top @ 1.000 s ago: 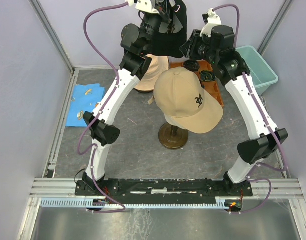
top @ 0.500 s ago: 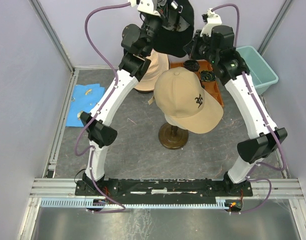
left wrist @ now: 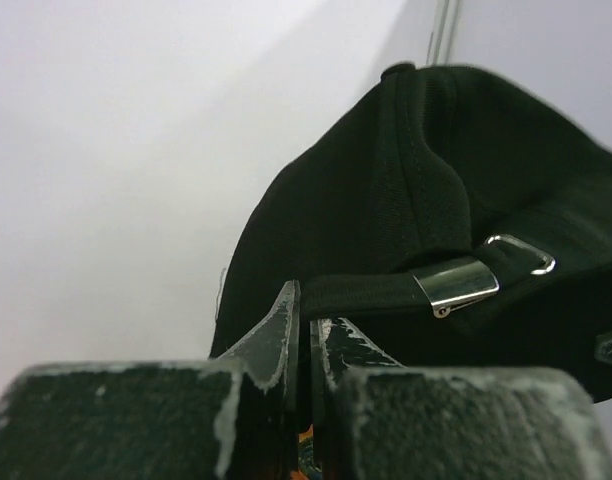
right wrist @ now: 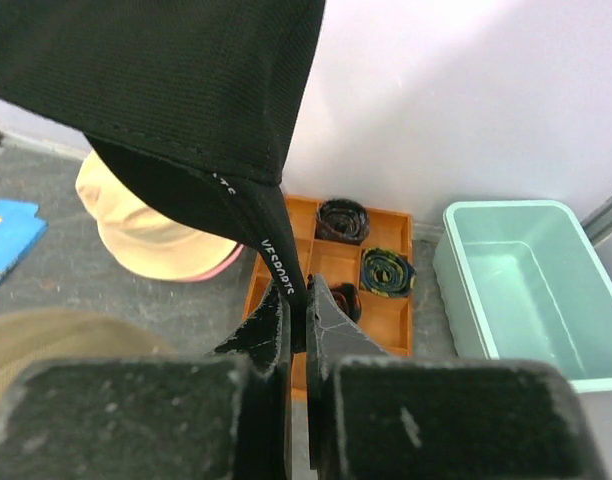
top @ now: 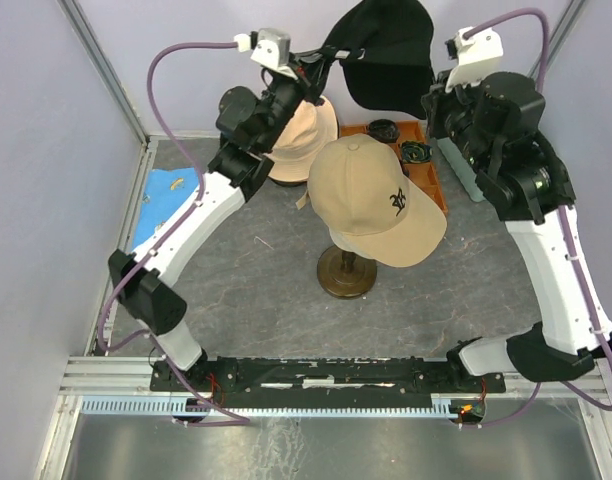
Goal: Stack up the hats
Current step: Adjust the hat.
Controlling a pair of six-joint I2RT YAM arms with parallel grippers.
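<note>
One black cap (left wrist: 366, 190); buckle (left wrist: 456, 283) left-wrist and top external

Three hats: black cap (top: 386, 45), tan cap (top: 371, 195), peach bucket hat (top: 301, 138); one orange tray (top: 431, 185), one teal tub (right wrist: 516, 290)

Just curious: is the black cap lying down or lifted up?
Lifted: the black cap hangs in the air, left end effector shut on its back strap, right end effector on its edge.

Robotics lab test cell. Lilac panels (top: 36, 200) are enclosing a grey desk (top: 266, 300); aluminium rails (top: 116, 370) are framing its near edge, carrying the left arm (top: 191, 225) and right arm (top: 551, 270); purple cables (top: 186, 45) are looping overhead.
</note>
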